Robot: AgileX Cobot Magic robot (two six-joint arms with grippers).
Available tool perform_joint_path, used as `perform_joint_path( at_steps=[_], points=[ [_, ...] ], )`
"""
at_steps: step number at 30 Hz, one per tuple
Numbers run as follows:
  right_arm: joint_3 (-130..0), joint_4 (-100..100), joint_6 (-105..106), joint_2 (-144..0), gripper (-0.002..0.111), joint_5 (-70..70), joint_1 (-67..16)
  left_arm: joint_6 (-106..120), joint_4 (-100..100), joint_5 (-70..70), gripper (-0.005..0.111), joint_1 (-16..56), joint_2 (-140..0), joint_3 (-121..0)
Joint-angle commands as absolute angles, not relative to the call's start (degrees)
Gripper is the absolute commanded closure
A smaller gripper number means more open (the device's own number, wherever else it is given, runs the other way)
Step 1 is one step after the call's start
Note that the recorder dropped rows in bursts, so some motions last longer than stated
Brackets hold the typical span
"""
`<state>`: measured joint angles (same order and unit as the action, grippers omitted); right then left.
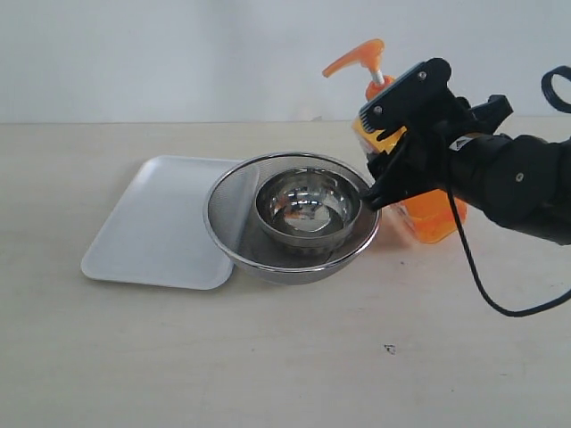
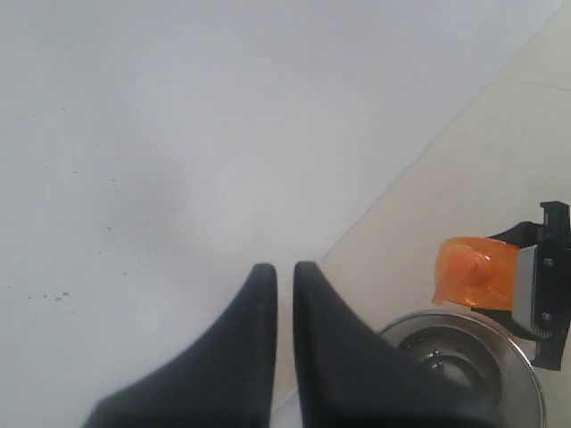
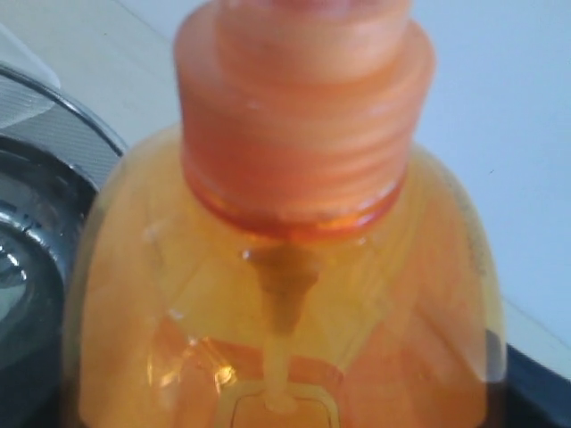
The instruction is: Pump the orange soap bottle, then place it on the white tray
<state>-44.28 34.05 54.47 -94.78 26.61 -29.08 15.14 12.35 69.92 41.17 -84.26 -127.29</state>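
The orange soap bottle (image 1: 428,214) leans with its orange pump head (image 1: 357,58) toward the left, its base low by the table at the right of the strainer. My right gripper (image 1: 379,156) is shut on its upper body, one black finger on each side. In the right wrist view the bottle's neck and collar (image 3: 294,134) fill the picture. The white tray (image 1: 152,232) lies flat at the left. My left gripper (image 2: 285,272) shows only in its wrist view, shut with nothing between its fingers, high above the table; the pump head (image 2: 473,272) lies off to one side.
A round steel mesh strainer (image 1: 227,223) holding a steel bowl (image 1: 308,209) sits between tray and bottle, overlapping the tray's right edge. A black cable (image 1: 473,276) hangs from the right arm toward the table.
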Motion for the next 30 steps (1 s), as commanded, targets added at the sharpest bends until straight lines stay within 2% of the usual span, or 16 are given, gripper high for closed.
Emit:
perform_joint_path(
  at_steps=[1,10,19,23,30],
  points=[
    [-44.7,34.6,59.9,-89.7,0.108,32.7,-29.2,13.7,14.2,70.0,0.102,41.2,-81.0,-126.0],
    [-46.7,38.7,66.5,-82.0,0.108,30.9,-29.2,9.9,21.8,70.0,0.102,41.2,-73.8,-116.1],
    [-57.2,38.6,58.4,-80.1,0.108,11.6,-29.4,4.4,28.7,70.0,0.102,41.2,-64.8,-103.7],
    [-61.0,38.1,51.2,-80.2,0.108,11.0,-32.7,1.7,32.0,70.0,0.102,41.2,-60.2,-97.7],
    [-67.7,38.0,50.4,-83.9,0.108,11.3,-42.4,-2.1,34.5,70.0,0.102,41.2,-53.7,-89.1]
  ],
)
